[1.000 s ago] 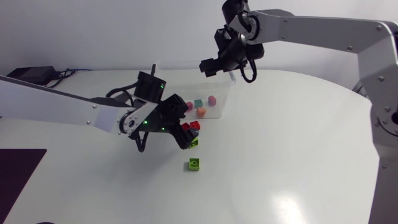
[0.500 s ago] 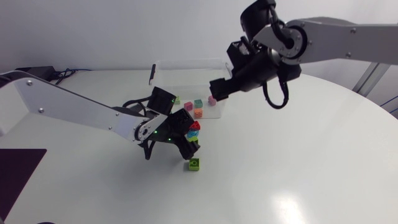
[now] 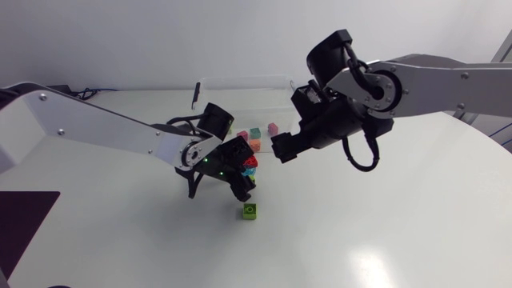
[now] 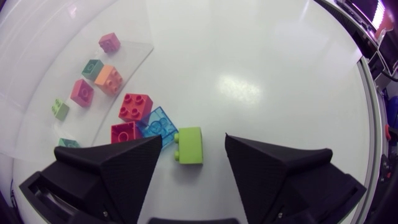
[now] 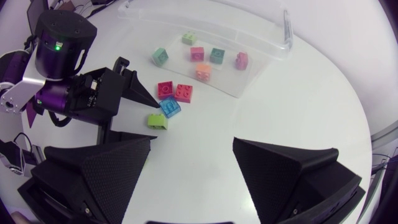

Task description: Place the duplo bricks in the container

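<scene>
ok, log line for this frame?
left end effector: open, straddling lime brick | right end effector: open, empty | container: holds six bricks | on table: two red bricks, blue brick, green brick

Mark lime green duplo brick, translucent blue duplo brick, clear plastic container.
lime green duplo brick (image 4: 188, 145): left wrist view, smooth face.
translucent blue duplo brick (image 4: 159, 124): left wrist view, studded top.
clear plastic container (image 5: 264, 59): right wrist view, bare floor.

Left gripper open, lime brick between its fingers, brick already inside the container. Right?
No: left wrist view shows the lime brick on the table outside the container. The left gripper is open, brick between its fingers.
</scene>
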You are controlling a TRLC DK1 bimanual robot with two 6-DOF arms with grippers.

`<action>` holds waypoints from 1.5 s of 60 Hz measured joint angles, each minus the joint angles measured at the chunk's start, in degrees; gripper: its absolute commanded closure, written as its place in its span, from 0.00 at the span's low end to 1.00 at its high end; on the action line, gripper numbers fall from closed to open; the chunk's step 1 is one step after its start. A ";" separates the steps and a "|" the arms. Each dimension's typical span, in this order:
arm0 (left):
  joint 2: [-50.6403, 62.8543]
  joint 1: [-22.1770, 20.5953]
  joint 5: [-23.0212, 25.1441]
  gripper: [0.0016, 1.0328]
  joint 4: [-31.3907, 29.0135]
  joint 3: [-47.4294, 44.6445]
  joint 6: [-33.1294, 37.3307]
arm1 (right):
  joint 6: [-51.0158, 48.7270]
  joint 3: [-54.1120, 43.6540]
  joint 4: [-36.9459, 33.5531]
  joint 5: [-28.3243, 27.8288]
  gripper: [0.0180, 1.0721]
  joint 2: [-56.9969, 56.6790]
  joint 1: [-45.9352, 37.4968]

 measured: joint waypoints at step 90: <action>-20.39 12.39 1.62 0.70 -5.53 1.60 -1.01 | -25.49 -2.45 1.49 -13.03 0.09 16.33 7.93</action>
